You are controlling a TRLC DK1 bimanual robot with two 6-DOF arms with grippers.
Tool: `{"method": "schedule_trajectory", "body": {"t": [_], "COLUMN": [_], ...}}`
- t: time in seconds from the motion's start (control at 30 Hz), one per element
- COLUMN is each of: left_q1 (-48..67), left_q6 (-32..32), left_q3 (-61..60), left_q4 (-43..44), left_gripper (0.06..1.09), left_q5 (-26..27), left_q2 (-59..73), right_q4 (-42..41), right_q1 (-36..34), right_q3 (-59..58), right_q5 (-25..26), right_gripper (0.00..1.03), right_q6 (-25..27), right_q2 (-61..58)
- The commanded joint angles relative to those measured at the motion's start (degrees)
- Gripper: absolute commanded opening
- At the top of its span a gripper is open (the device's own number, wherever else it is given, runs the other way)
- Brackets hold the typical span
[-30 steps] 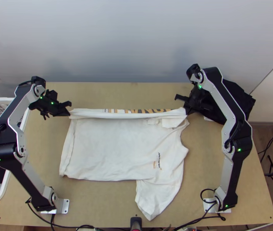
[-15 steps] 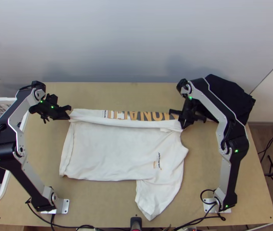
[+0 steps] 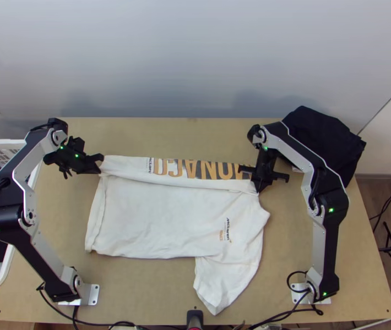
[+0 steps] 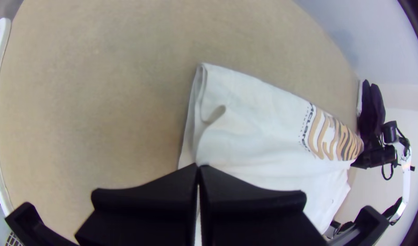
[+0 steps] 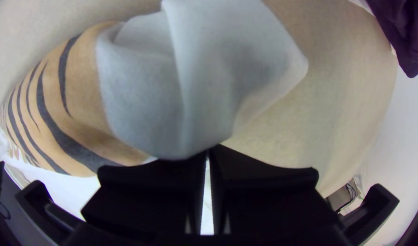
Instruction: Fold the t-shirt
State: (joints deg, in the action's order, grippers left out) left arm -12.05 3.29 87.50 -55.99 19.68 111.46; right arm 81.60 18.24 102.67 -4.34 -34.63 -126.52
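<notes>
The white t-shirt (image 3: pixel 162 217) lies on the table with its far side folded over in a long strip bearing orange and grey lettering; one sleeve points toward the near edge. At the strip's left end, my left gripper (image 3: pixel 101 165) is shut on the shirt's edge. My right gripper (image 3: pixel 257 186) is at the strip's right end, shut on the cloth. In the left wrist view, the left gripper (image 4: pixel 198 167) has its tips together on the white fabric (image 4: pixel 245 136). In the right wrist view, the right gripper (image 5: pixel 209 150) pinches a bunched part of the shirt (image 5: pixel 190 91).
A white basket (image 3: pixel 3 278) with dark cloth stands at the left edge of the table (image 3: pixel 157 300). Black cloth (image 3: pixel 325 140) lies in the far right corner, behind the right arm. A wall rises behind the far edge.
The right gripper has moved left and toward the near edge with the cloth, and more of the strip's lettering shows. The left gripper has shifted slightly toward the near edge.
</notes>
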Motion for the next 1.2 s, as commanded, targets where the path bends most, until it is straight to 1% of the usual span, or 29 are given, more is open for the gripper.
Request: {"method": "schedule_trajectory", "body": {"t": [0.0,0.03,0.07,0.1,0.2,0.23,0.27,0.33,0.37,0.47,0.57,0.63,0.77,0.83,0.9,0.93,0.97,1.03,1.1,1.17], "left_q1": [0.19,0.54,1.07,1.60,3.35,3.70,3.88,3.88,3.88,2.74,2.21,1.95,1.77,1.77,1.95,2.03,2.39,3.00,3.70,4.06], "left_q6": [0.75,1.98,3.30,4.36,8.14,8.58,8.75,8.40,7.96,7.70,9.54,10.60,10.77,10.51,9.89,9.28,8.75,8.49,7.87,7.52], "left_q3": [-0.32,0.21,0.83,0.91,0.56,0.39,0.39,0.65,0.91,0.83,-0.14,-2.34,-8.75,-11.30,-13.76,-14.91,-15.79,-17.54,-18.69,-18.95], "left_q4": [-1.49,-3.34,-5.54,-6.15,-7.91,-7.56,-7.47,-7.47,-7.56,-8.17,-11.25,-12.66,-12.30,-12.04,-11.34,-10.72,-10.63,-10.20,-9.76,-9.67], "left_gripper": [0.10,0.11,0.21,0.36,0.87,0.97,1.00,1.01,1.01,1.01,1.00,1.00,1.00,1.00,1.00,1.00,1.00,1.00,1.00,1.00], "left_q5": [-0.70,-0.61,-0.52,-0.43,-0.52,-0.43,-0.26,1.06,1.59,3.78,4.58,4.58,4.31,4.22,4.22,4.22,4.22,4.05,3.96,3.70], "left_q2": [-0.81,-1.07,-1.68,-2.83,-8.01,-9.77,-11.26,-13.55,-14.43,-17.68,-20.05,-21.64,-25.68,-27.17,-28.75,-29.46,-29.98,-31.13,-32.01,-32.45], "right_q4": [-1.80,-1.89,-1.89,-1.80,-1.18,-0.57,0.22,2.95,4.35,4.79,4.79,4.79,4.79,4.79,4.44,4.53,4.44,3.21,1.63,-0.39], "right_q1": [0.04,0.13,0.22,0.39,1.36,1.62,1.89,2.59,3.12,4.26,5.75,8.22,16.39,22.63,29.05,31.07,32.56,33.62,34.49,35.73], "right_q3": [0.07,0.42,0.86,1.13,1.92,1.92,2.36,3.59,3.67,1.13,-3.97,-8.63,-22.96,-29.64,-36.14,-38.25,-40.18,-43.70,-45.81,-48.27], "right_q5": [0.12,0.30,0.38,0.38,0.38,0.38,0.38,0.38,0.47,0.82,0.74,0.74,0.56,-0.85,-1.11,-1.46,-2.60,-4.54,-7.09,-11.92], "right_gripper": [0.03,0.04,0.15,0.31,0.80,0.90,0.92,0.99,0.99,0.99,0.98,0.97,0.98,0.98,0.98,0.98,0.97,0.91,0.90,0.90], "right_q6": [-0.35,-0.17,0.00,0.00,1.06,1.50,1.50,1.50,1.50,0.88,-3.95,-8.52,-14.41,-18.01,-20.91,-21.27,-22.15,-25.31,-25.75,-25.75], "right_q2": [-1.45,-1.19,-0.66,0.31,4.35,5.93,7.25,9.98,11.38,17.53,24.74,30.45,40.91,44.96,48.74,49.26,49.79,50.05,49.70,48.21]}}
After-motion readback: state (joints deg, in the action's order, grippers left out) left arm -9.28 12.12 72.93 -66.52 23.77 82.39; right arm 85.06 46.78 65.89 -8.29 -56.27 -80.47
